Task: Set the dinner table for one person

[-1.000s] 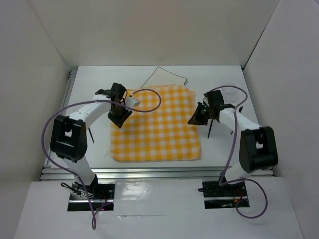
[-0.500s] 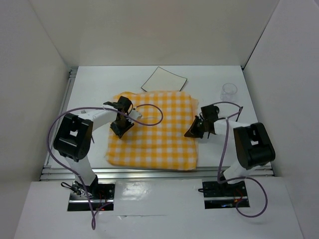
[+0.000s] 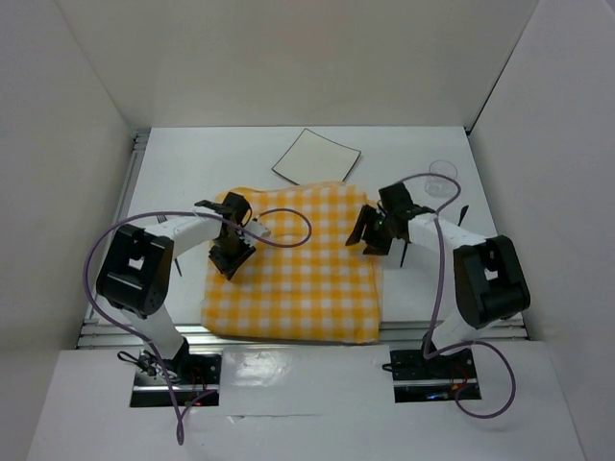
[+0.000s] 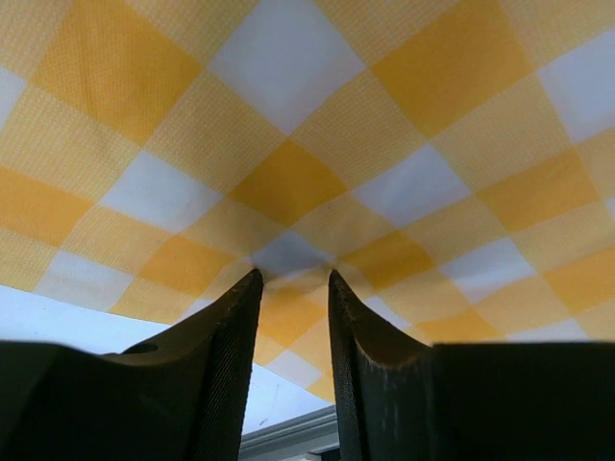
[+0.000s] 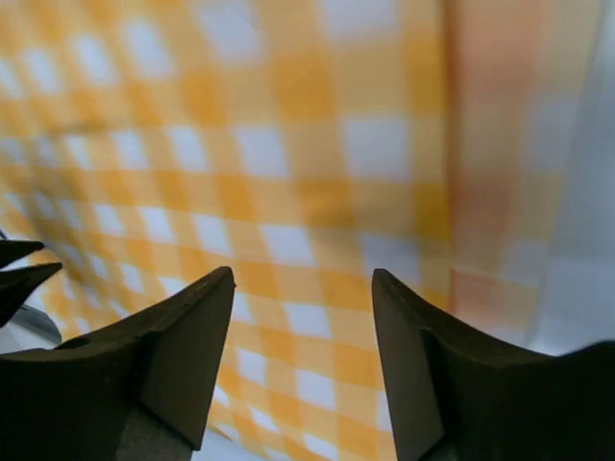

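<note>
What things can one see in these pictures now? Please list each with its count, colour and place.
table: 1, white, under everything
cloth: 1, yellow and white checked, middle of the table, reaching its near edge
plate: 1, white, square, just beyond the cloth's far edge
glass: 1, clear, far right of the table
arms: 2, white and black, one at each side of the cloth
cables: 2, purple, looping along the arms
left fingers: 2, black, part open over the cloth's left part
right fingers: 2, black, open over the cloth's right edge
</note>
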